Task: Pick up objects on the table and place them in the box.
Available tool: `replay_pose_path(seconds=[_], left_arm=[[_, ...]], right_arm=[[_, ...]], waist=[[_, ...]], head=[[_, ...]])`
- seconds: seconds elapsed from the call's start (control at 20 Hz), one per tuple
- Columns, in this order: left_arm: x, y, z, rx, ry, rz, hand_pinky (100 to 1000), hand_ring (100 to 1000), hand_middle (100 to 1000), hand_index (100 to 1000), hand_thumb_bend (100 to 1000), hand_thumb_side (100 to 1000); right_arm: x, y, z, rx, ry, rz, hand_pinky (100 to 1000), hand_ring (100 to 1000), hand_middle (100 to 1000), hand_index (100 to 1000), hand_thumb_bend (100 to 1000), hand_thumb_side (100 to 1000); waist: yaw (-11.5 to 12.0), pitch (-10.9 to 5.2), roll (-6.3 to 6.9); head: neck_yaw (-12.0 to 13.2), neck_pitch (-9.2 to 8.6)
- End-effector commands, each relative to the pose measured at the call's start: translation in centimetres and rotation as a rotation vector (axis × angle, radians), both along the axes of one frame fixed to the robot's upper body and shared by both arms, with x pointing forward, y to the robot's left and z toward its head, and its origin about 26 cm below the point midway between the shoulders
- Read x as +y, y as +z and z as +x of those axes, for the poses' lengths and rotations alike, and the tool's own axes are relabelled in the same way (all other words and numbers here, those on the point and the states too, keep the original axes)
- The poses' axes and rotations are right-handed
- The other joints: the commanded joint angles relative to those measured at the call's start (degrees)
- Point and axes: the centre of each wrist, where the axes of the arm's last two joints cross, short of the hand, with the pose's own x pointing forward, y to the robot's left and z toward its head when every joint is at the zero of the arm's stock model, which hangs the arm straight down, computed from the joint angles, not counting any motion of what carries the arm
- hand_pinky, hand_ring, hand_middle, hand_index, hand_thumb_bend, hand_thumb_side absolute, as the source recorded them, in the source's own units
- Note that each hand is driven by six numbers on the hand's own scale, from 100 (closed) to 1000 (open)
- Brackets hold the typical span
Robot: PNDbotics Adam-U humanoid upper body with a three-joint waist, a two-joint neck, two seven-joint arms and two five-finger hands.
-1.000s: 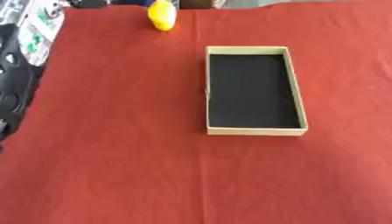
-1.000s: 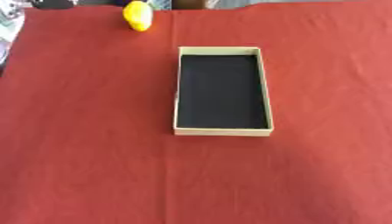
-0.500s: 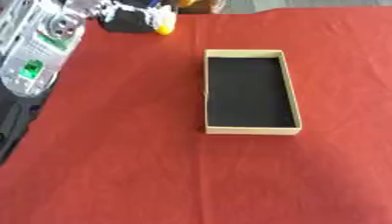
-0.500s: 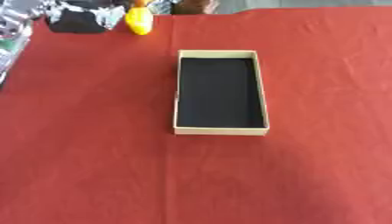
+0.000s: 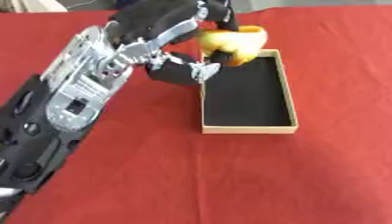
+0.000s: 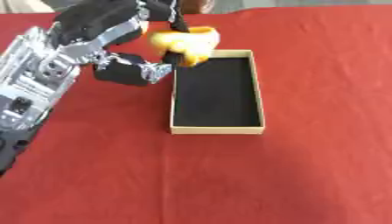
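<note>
A yellow object (image 5: 233, 43), rounded and soft-looking, is being held at the far left corner of the box (image 5: 249, 128), partly over the rim and partly over the black floor inside. What it is cannot be made out beyond colour and shape. It is being gripped by the left hand (image 5: 180, 33), fingers curled over its far and left sides and the thumb tucked under its near side; whether it is touching the box wall cannot be told.

The box, a shallow tan tray with a dark lining, is lying lengthwise near-to-far on the red worktop (image 5: 191, 175), and nothing is seen inside it yet. The left arm is reaching in from the near left, crossing the worktop diagonally. The right hand is not being shown in either view.

Judged step: the release into the box. To be done well, the object should be carried a little further right and nearer, so that its whole bulk is over the lining and not the corner rim. The wrist should be lowered before the fingers are opened, so the rounded thing is not left to roll or bounce out. The thumb, lying close beside the left wall, should be kept from nudging the light box sideways while the hand is being withdrawn upward.
</note>
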Motion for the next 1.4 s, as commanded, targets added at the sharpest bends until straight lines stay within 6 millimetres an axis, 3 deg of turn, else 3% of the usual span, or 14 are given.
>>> replay_pose_path(seconds=[0.05,0.3,0.5,0.7,0.85,0.9,1.0,1.15,1.4], left_arm=[[-0.7,-0.6,0.8,0.023,0.002,-0.028,695,657,479,609,100,191],[-1.7,-3.2,2.6,0.087,0.044,-0.021,697,663,483,614,100,185],[-1.7,-4.5,3.5,0.111,0.071,0.002,716,689,506,645,100,123],[-1.8,-5.2,3.9,0.125,0.066,0.05,794,793,631,781,100,110],[-1.5,-5.3,4.1,0.116,0.077,0.114,891,907,764,893,125,158],[-1.4,-5.3,4.2,0.111,0.087,0.129,911,930,791,915,164,210],[-1.2,-5.1,4.2,0.091,0.111,0.152,967,979,830,950,351,407],[-0.9,-5.0,4.3,0.054,0.161,0.167,1000,1000,860,982,460,548],[-0.6,-4.5,4.1,0.019,0.185,0.142,1000,1000,862,986,471,577]], right_arm=[[-0.1,0.8,-0.6,-0.031,-0.002,-0.002,954,959,792,865,100,706],[-0.1,0.7,-0.6,-0.027,-0.001,0.001,954,960,793,865,100,709],[-0.2,0.6,-0.5,-0.022,-0.004,0.003,955,962,793,865,100,711],[-0.2,0.5,-0.5,-0.019,-0.004,0.005,955,962,794,864,100,712],[-0.3,0.4,-0.5,-0.015,-0.004,0.006,955,963,794,864,100,713],[-0.3,0.4,-0.5,-0.013,-0.004,0.006,955,963,794,864,100,713],[-0.3,0.3,-0.5,-0.009,-0.002,0.006,956,963,794,864,100,713],[-0.3,0.3,-0.5,-0.007,0.0,0.006,956,963,794,864,100,714],[-0.3,0.2,-0.4,-0.002,0.0,0.004,956,964,794,864,100,714]], waist=[[-0.2,-1.21,-0.23],[-0.8,-0.94,-0.41],[-0.9,-0.75,-0.38],[-1.0,-0.68,-0.39],[-1.0,-0.71,-0.38],[-1.0,-0.73,-0.37],[-1.0,-0.78,-0.36],[-0.9,-0.86,-0.37],[-0.8,-0.98,-0.52]], head=[[0.0,-0.14],[0.3,-0.07],[0.3,-0.1],[0.3,-0.06],[0.2,-0.05],[0.2,-0.08],[0.2,-0.13],[0.2,-0.22],[0.2,-0.27]])
